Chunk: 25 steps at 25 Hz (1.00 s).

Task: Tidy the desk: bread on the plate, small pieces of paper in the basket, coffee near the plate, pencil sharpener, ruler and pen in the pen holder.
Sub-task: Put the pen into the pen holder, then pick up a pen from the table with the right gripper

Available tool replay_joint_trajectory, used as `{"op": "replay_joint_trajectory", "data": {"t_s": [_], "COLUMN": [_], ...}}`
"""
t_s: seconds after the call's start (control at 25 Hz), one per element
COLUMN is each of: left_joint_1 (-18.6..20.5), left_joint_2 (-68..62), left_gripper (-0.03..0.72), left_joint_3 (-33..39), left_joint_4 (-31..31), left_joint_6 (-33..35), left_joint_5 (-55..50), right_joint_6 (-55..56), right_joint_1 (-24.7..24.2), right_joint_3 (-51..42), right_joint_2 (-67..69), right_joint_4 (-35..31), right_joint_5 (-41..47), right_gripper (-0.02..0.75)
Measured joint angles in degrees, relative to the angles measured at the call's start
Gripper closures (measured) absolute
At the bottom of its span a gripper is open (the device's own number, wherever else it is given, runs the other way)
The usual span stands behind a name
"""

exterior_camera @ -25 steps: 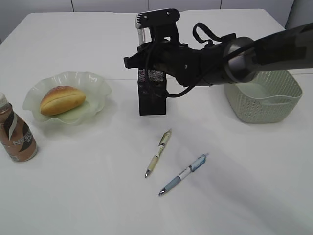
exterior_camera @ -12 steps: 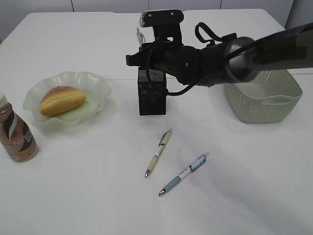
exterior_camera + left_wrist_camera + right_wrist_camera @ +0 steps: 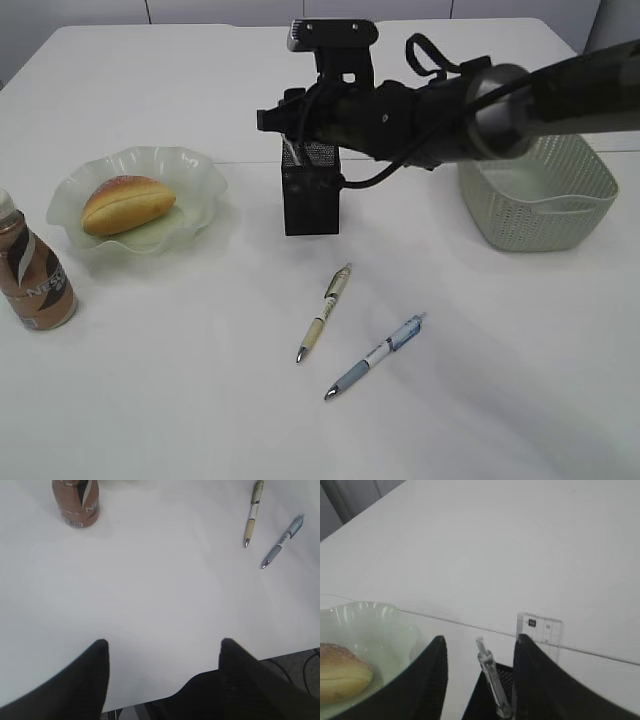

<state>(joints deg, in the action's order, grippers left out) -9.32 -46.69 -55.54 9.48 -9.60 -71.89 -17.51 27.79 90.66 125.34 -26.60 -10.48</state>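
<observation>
The black mesh pen holder (image 3: pixel 311 197) stands mid-table. My right gripper (image 3: pixel 297 122) hovers just above it, open and empty. In the right wrist view a clear pen (image 3: pixel 491 677) and a clear ruler (image 3: pixel 541 632) stand in the holder (image 3: pixel 490 700) between and beside my fingers (image 3: pixel 479 642). A cream pen (image 3: pixel 324 312) and a blue pen (image 3: pixel 375 356) lie on the table in front. A bread roll (image 3: pixel 127 203) sits on the green plate (image 3: pixel 195 175). A coffee bottle (image 3: pixel 32 275) stands at the left edge. My left gripper (image 3: pixel 162 645) is open over the near table edge.
A pale green basket (image 3: pixel 540 195) stands at the right, behind my right arm. The two loose pens (image 3: pixel 252 515) (image 3: pixel 282 540) and the bottle (image 3: pixel 76 502) also show in the left wrist view. No paper pieces or pencil sharpener are in view.
My right gripper has opened above the pen holder. The clear pen it held has gone down into the holder. Nothing else has moved.
</observation>
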Motion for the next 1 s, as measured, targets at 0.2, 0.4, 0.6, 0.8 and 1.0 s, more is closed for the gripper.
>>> {"op": "replay_joint_trajectory", "data": {"t_s": [0.2, 0.4, 0.6, 0.8, 1.0], "left_joint_1": [0.0, 0.0, 0.0, 0.0, 0.0], "left_joint_2": [0.0, 0.0, 0.0, 0.0, 0.0], "left_gripper": [0.191, 0.191, 0.191, 0.191, 0.191], "left_joint_3": [0.0, 0.0, 0.0, 0.0, 0.0], "left_joint_4": [-0.6, -3.2, -3.7, -3.8, -3.8], "left_joint_6": [0.0, 0.0, 0.0, 0.0, 0.0], "left_joint_5": [0.0, 0.0, 0.0, 0.0, 0.0], "right_joint_6": [0.0, 0.0, 0.0, 1.2, 12.5], "right_joint_1": [0.0, 0.0, 0.0, -0.2, -0.2], "right_joint_3": [0.0, 0.0, 0.0, 0.1, 3.4], "right_joint_2": [-6.0, -12.5, -17.8, -21.5, -22.9], "right_joint_4": [-0.1, -0.1, 0.8, 4.7, 12.3], "right_joint_5": [1.5, 11.2, 34.2, 60.2, 78.2], "right_gripper": [0.384, 0.384, 0.384, 0.384, 0.384]}}
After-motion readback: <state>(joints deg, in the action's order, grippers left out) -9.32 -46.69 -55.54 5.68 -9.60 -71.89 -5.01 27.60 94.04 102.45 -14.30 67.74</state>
